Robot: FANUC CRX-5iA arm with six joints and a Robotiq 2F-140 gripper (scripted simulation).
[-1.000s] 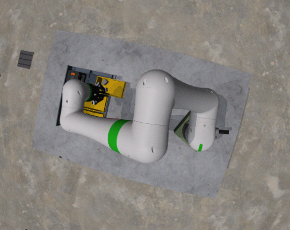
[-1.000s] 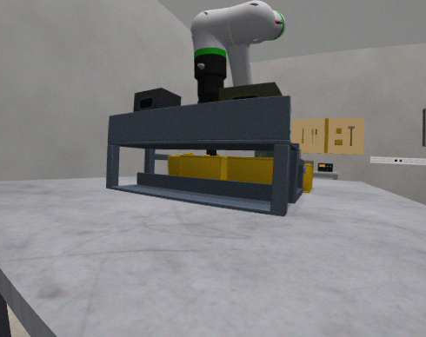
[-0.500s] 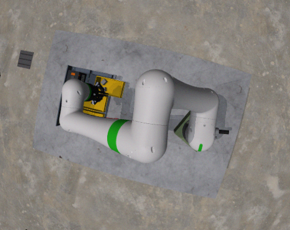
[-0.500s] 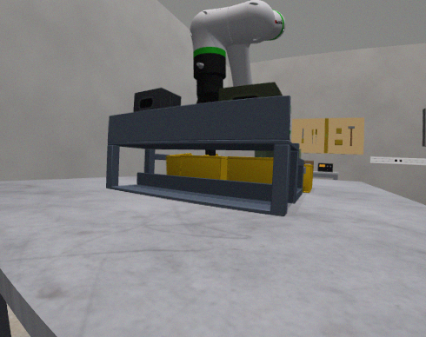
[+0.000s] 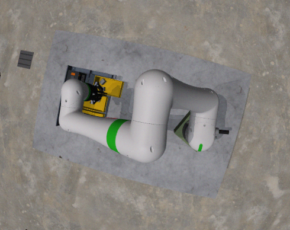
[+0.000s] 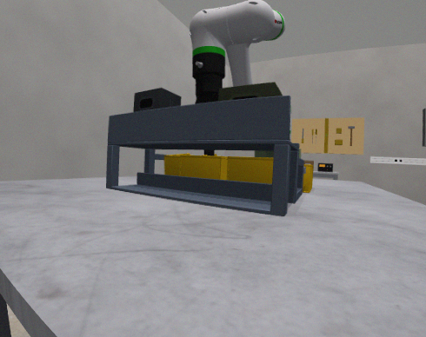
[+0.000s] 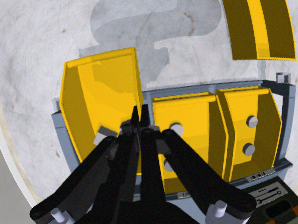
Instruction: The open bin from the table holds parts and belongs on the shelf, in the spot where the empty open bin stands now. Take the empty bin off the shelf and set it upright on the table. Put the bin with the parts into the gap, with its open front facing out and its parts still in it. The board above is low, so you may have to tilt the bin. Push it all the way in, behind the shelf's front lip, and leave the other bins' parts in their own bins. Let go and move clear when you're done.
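The parts bin (image 5: 113, 86) (image 7: 112, 75) is yellow and sits at the shelf's end bay, turned slightly, its open front jutting out past the front rail. A grey part (image 5: 102, 81) (image 7: 105, 134) lies inside; the arm's fingers hide the bin's rear. My gripper (image 7: 142, 114) points down, its fingers closed around the top of that bin's side wall, beside the neighbouring bin. The shelf (image 5: 90, 72) (image 6: 197, 126) (image 7: 180, 90) is blue-grey. The empty bin (image 6: 308, 178) (image 7: 258, 25) stands on the table in front of the shelf's other end.
Two yellow bins (image 7: 192, 112) (image 7: 242, 100) stand in the shelf beside the held bin, with round grey parts inside. A dark box (image 6: 158, 100) and a green case (image 6: 251, 90) (image 7: 277, 192) are on the shelf's top. The arm covers part of the shelf in the top view.
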